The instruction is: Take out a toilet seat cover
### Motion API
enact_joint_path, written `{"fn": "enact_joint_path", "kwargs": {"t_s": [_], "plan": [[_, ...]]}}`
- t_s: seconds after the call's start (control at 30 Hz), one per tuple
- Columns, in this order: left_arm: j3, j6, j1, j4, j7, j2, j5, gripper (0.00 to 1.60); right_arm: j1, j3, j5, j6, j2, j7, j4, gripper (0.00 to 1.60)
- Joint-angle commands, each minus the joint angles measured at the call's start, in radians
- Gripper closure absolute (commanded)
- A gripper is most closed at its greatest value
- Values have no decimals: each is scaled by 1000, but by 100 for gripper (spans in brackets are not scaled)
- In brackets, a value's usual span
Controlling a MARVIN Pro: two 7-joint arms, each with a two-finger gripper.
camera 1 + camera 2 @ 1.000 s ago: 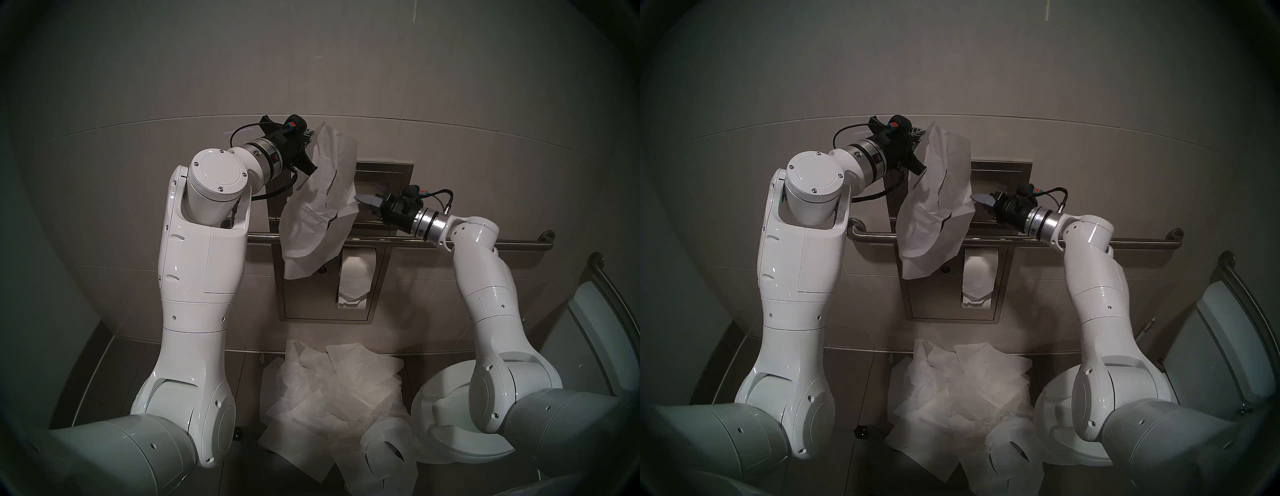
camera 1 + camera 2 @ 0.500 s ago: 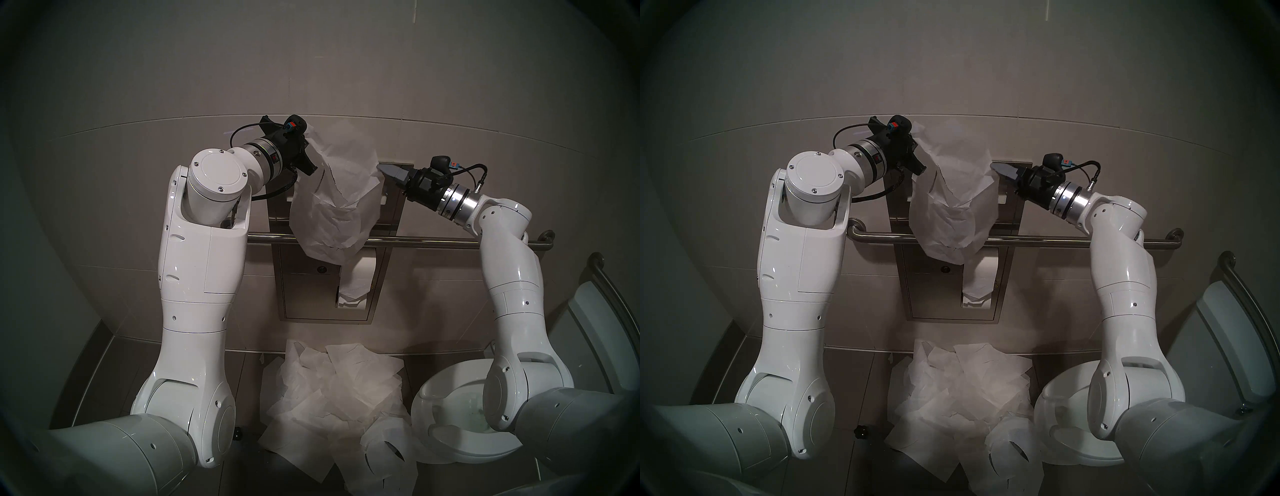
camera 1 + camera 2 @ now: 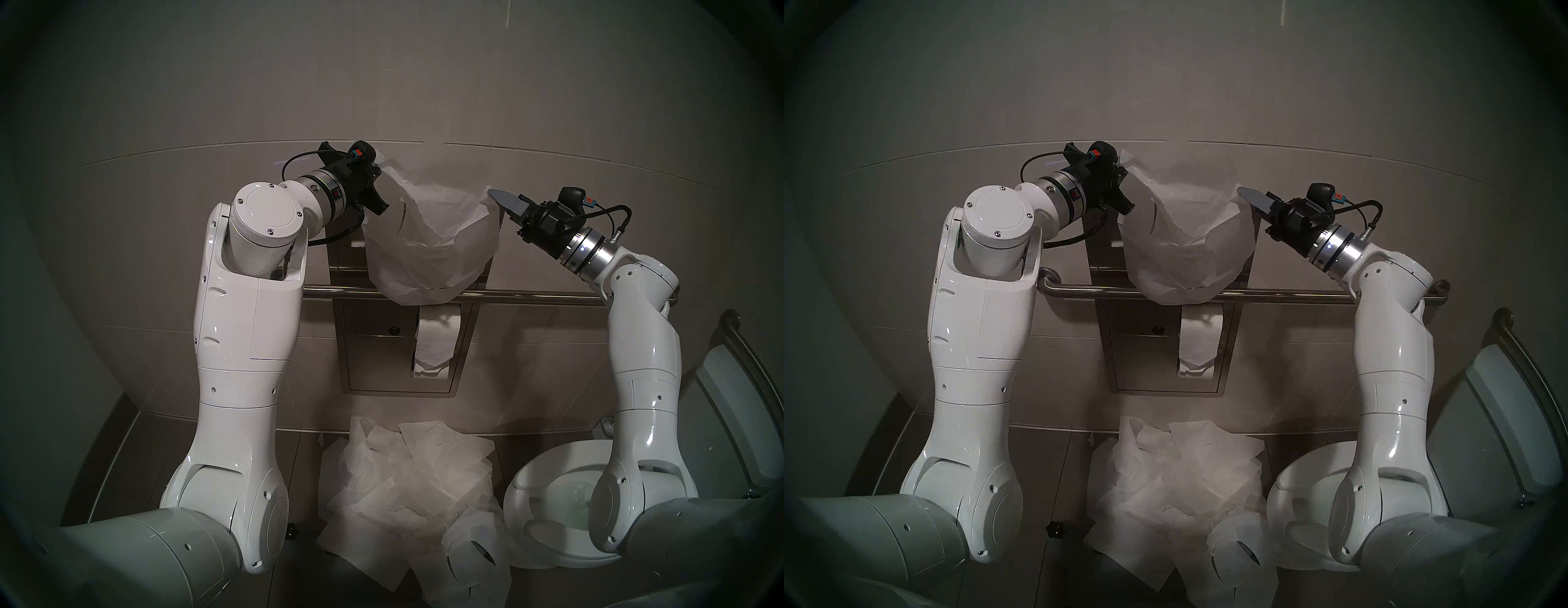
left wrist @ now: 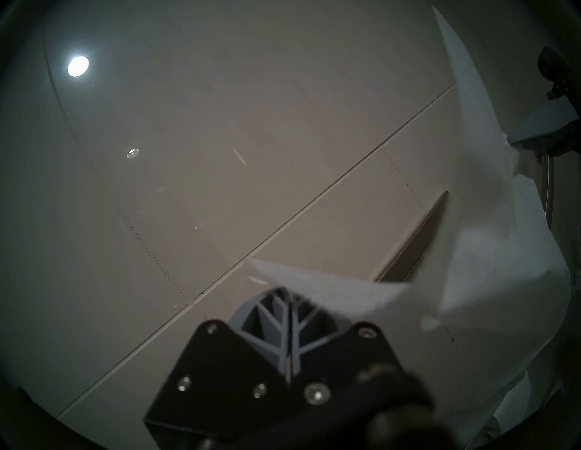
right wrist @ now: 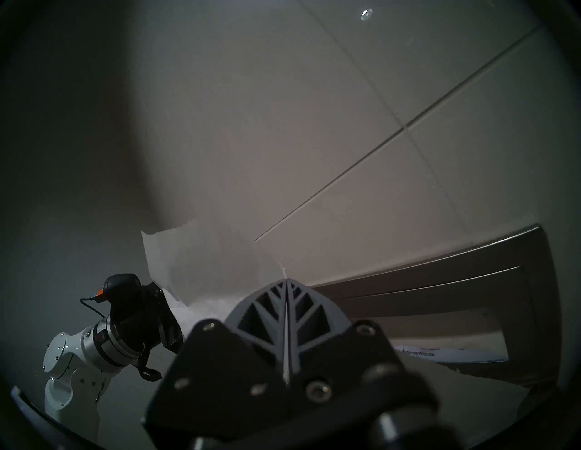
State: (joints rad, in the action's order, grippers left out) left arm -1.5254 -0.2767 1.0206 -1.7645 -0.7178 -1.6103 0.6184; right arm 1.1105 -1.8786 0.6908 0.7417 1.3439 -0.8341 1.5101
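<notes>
**Head stereo left: sheet held by both grippers**

You have the toilet seat cover [image 3: 428, 242] hanging before the wall dispenser [image 3: 479, 322], above the grab bar. Left gripper [image 3: 379, 169] pinches one corner, right gripper [image 3: 494, 195] clamps the other.

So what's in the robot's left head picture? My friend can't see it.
Two white robot arms hold a crinkled paper seat cover up between them, the left gripper and right gripper each pinching a top corner. More paper sheets lie piled on the floor below.
</notes>
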Motion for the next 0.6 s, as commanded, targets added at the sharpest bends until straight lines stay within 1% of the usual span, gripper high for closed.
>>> {"fn": "enact_joint_path", "kwargs": {"t_s": [0.0, 0.03, 0.07, 0.1, 0.13, 0.17, 0.2, 0.37, 0.57], "plan": [[0, 6, -38, -26, 7, -3, 0, 160, 6, -60, 22, -26, 47, 47, 81, 160], [0, 6, -38, -26, 7, -3, 0, 160, 28, -74, 21, -11, 63, 79, 130, 160], [0, 6, -38, -26, 7, -3, 0, 160, 22, -77, 23, -19, 67, 81, 122, 160], [0, 6, -38, -26, 7, -3, 0, 160, 31, -85, 23, -15, 77, 97, 143, 160], [0, 6, -38, -26, 7, -3, 0, 160, 24, -85, 26, -18, 76, 93, 131, 160], [0, 6, -38, -26, 7, -3, 0, 160, 33, -95, 27, -12, 90, 118, 156, 160], [0, 6, -38, -26, 7, -3, 0, 160, 35, -98, 27, -10, 94, 126, 162, 160], [0, 6, -38, -26, 7, -3, 0, 160, 33, -109, 29, -8, 106, 157, 168, 160], [0, 6, -38, -26, 7, -3, 0, 160, 28, -119, 31, -7, 108, 171, 170, 160]]}}
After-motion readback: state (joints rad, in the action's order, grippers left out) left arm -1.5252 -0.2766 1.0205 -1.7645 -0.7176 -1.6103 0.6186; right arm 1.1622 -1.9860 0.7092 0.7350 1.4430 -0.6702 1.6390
